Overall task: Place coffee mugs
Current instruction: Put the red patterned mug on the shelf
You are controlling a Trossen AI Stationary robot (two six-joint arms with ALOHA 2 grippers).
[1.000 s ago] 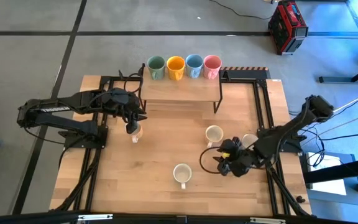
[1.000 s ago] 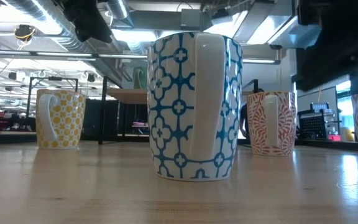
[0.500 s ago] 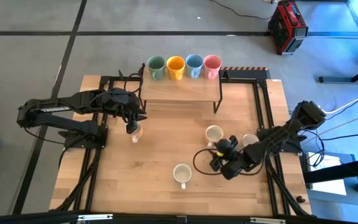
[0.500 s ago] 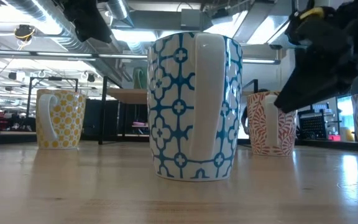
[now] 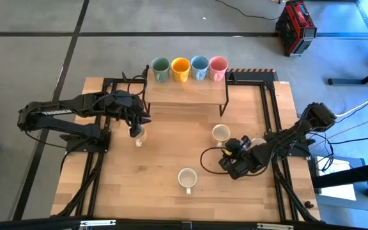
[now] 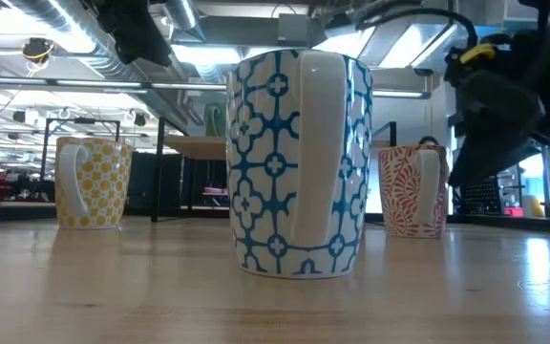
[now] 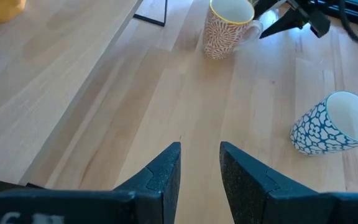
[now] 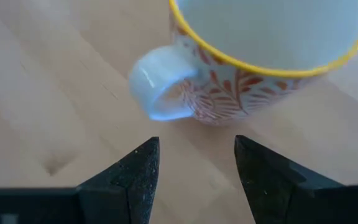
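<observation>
Reaching in low over the table's right half, the right gripper (image 5: pixel 230 155) sits just beside the red-patterned mug (image 5: pixel 220 135), which stands upright on the wooden table (image 5: pixel 171 147) in front of the raised shelf (image 5: pixel 184 91). In the right wrist view that mug (image 8: pixel 260 56) fills the space just ahead of the dark fingers (image 8: pixel 135 171), its white handle pointing toward the gap between them; the jaws stand apart with nothing between them, and they are not touching the handle. From the low view the same mug (image 6: pixel 413 191) stands behind and to the side of the blue-patterned mug (image 6: pixel 299 162), which sits nearest the front edge, with the right arm's dark bulk hanging close over the red one. A fourth patterned mug (image 5: pixel 257 144) is partly hidden behind the right arm. Over on the left half, the left gripper (image 5: pixel 137 130) hangs over the yellow-patterned mug (image 5: pixel 138 136); its fingers (image 7: pixel 166 171) show a narrow gap in the left wrist view and hold nothing. On the shelf at the back stand four plain mugs in a row: green mug (image 5: pixel 160 68), orange mug (image 5: pixel 180 68), blue mug (image 5: pixel 199 67) and pink mug (image 5: pixel 218 67).
</observation>
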